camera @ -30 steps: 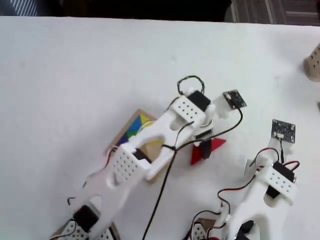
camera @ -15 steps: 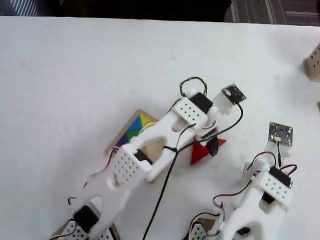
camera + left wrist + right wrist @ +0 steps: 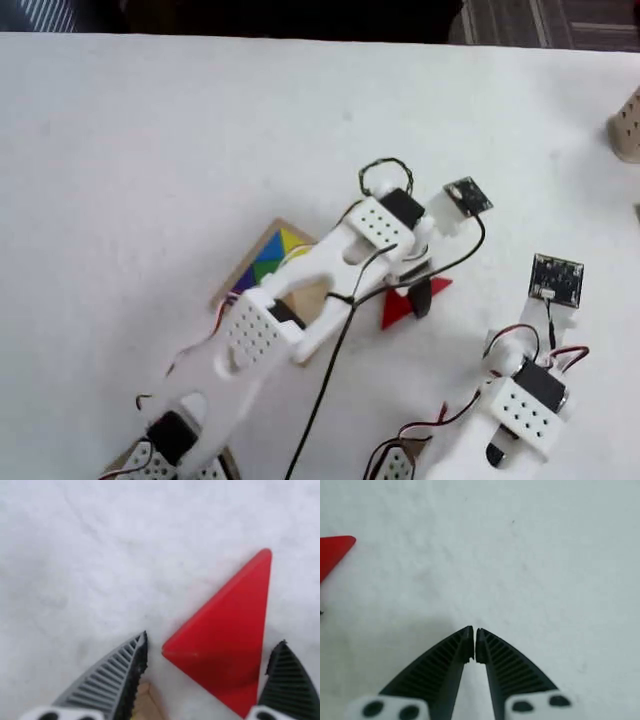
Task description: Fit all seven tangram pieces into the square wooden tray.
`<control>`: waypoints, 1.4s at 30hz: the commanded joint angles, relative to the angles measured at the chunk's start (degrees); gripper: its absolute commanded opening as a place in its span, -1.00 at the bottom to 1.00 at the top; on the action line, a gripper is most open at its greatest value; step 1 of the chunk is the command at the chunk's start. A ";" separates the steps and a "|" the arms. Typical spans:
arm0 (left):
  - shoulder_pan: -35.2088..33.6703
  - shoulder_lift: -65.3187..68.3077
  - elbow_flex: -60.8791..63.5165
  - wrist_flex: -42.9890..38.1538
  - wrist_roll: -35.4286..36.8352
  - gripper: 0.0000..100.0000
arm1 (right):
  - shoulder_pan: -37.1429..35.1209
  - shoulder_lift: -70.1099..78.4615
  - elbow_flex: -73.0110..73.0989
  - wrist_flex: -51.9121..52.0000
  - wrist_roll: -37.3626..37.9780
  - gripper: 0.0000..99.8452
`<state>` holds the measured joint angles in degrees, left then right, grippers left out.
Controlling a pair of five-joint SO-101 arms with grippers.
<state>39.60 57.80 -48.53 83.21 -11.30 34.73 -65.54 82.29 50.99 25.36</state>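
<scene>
The white table carries the square wooden tray; a red triangle lies flat just beside it; a tan perforated object sits well apart.

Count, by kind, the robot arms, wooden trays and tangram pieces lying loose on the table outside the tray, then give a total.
Robot arms: 2, the left arm and the right arm
Wooden trays: 1, the wooden tray
Loose pieces: 1, the red triangle
Total: 4

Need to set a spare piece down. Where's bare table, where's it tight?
Free: the table beyond the tray and left of it; also the stretch beyond the right arm. Crowded: around the red triangle, straddled by the open left end effector, tray close beside.
</scene>
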 commanded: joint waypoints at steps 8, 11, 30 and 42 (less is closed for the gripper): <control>0.22 1.01 -1.76 -1.67 1.05 -0.59 | 0.04 -1.19 -0.44 0.66 0.62 -0.96; 0.22 1.01 -1.85 -1.58 1.05 -0.58 | 0.04 -1.19 -0.44 0.66 0.62 -0.96; -1.98 0.48 -2.37 -3.16 6.86 -0.58 | -1.71 -1.19 -0.18 0.40 0.26 -0.96; -3.38 0.31 -4.66 -4.84 11.43 -0.58 | -1.63 -1.27 -0.18 0.31 0.09 -0.96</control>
<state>39.25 58.68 -50.73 79.87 -0.92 33.58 -65.71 82.29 50.99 25.36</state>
